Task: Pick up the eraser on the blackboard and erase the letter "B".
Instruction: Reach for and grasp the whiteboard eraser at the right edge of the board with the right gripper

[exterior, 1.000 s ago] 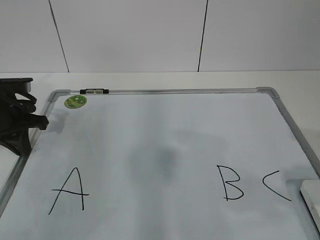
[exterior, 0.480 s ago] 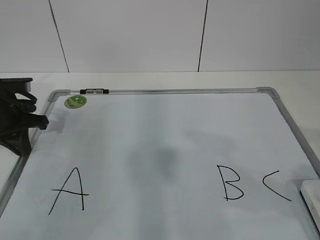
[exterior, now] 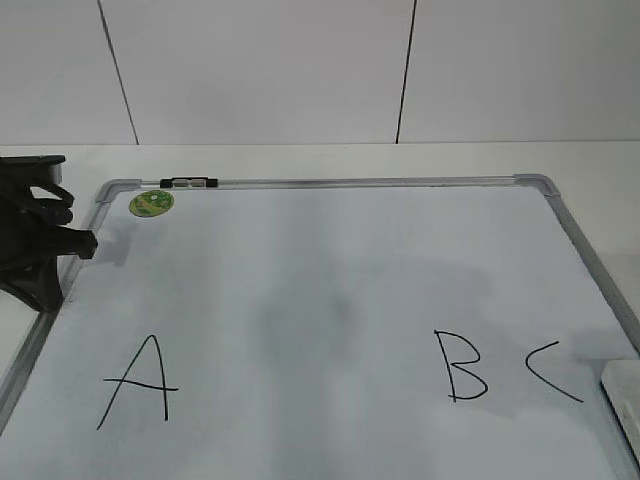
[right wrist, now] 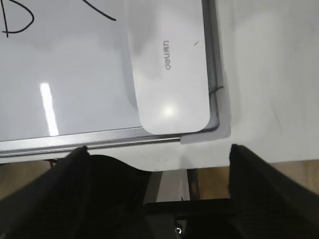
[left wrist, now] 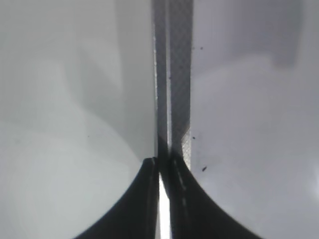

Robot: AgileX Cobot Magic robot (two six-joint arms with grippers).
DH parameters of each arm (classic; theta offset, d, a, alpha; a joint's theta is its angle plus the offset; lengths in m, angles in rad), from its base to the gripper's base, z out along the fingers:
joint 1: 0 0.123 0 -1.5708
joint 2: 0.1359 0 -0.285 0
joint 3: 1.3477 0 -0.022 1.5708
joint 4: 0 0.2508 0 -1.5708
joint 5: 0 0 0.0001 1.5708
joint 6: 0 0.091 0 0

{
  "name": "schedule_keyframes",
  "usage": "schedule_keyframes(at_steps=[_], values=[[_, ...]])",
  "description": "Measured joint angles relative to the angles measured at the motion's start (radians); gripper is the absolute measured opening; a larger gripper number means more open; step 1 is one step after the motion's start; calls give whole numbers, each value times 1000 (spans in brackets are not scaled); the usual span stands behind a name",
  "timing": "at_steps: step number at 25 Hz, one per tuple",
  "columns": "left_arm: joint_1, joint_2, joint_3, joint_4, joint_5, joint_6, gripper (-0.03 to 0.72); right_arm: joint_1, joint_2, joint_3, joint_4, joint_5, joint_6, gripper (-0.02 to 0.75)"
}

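The blackboard [exterior: 330, 182] is a white board with a grey frame, lying flat, with a black "A" [exterior: 140, 380], the letter "B" [exterior: 460, 366] and a "C" [exterior: 553, 372] drawn on it. The white eraser [exterior: 624, 396] lies at the board's near right edge. In the right wrist view the eraser [right wrist: 167, 64] lies flat in the board's corner, ahead of my open, empty right gripper [right wrist: 158, 149], which is apart from it. Part of the "B" [right wrist: 17, 20] shows at the top left. My left gripper [exterior: 82, 245] is shut and empty at the board's left frame [left wrist: 174, 74].
A small black-and-clear marker pen [exterior: 188, 182] lies on the board's far frame, beside a round green sticker [exterior: 151, 203]. White table surrounds the board [right wrist: 269, 74]. A white wall stands behind. The table's near edge shows under my right gripper.
A faint shadow has spread over the right part of the board. The left gripper and the eraser have not visibly moved.
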Motion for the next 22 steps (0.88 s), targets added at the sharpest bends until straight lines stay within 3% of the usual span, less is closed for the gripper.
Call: schedule_keyframes(at_steps=[22], values=[[0, 0, 0, 0, 3, 0, 20, 0, 452, 0, -26, -247, -94, 668]])
